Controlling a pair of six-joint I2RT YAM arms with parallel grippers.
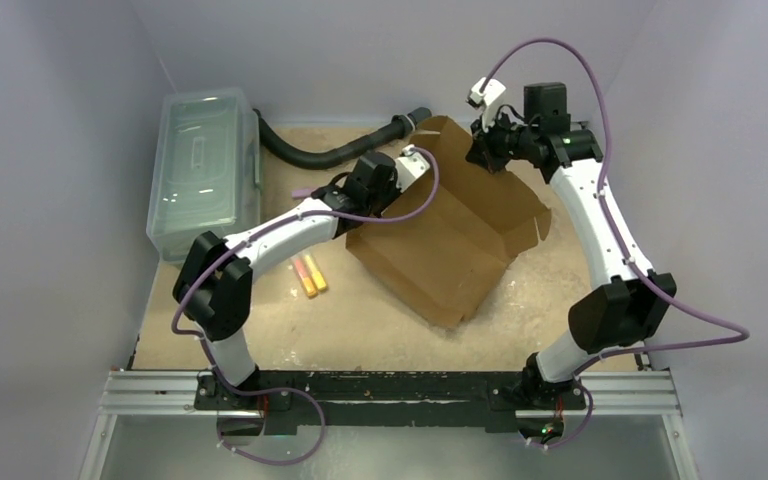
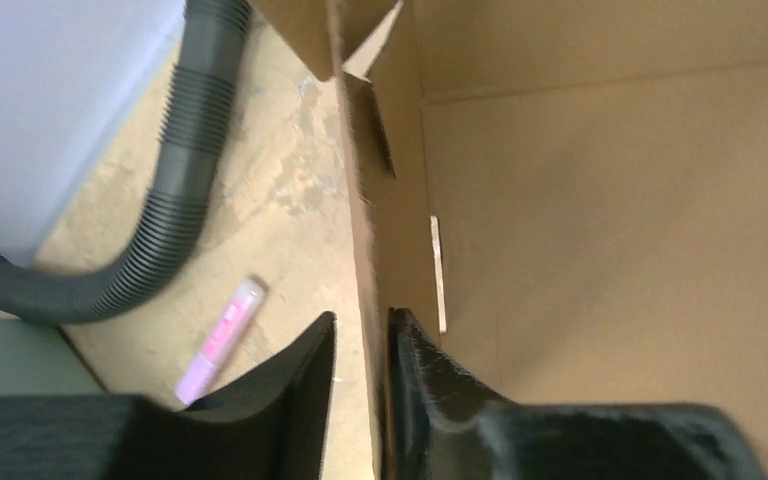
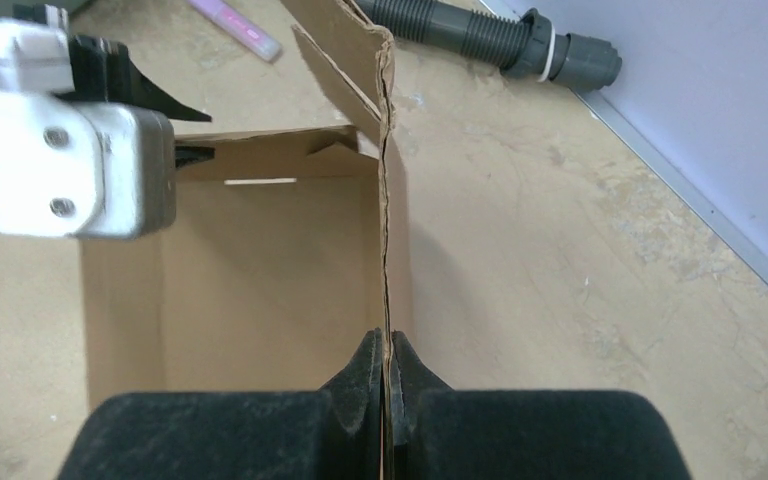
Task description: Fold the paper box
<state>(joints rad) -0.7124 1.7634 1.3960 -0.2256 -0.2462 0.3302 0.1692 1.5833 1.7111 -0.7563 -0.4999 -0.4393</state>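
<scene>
The paper box [image 1: 447, 243], brown corrugated cardboard, sits partly formed in the middle of the table with its walls raised at the far end. My left gripper [image 1: 413, 168] is at the box's far-left wall. In the left wrist view the jaws [image 2: 362, 335] are open and straddle that wall [image 2: 370, 200]; the inner finger touches it and the outer finger stands apart. My right gripper [image 1: 482, 152] is shut on the thin edge of an upright wall, shown in the right wrist view [image 3: 388, 348]. The box's inner floor [image 3: 260, 270] lies to its left.
A clear plastic lidded bin [image 1: 205, 170] stands at the far left. A grey corrugated hose [image 1: 330, 150] runs along the back edge. A pink marker [image 2: 222, 340] lies outside the box near the hose. Orange and yellow markers [image 1: 309, 275] lie left of the box.
</scene>
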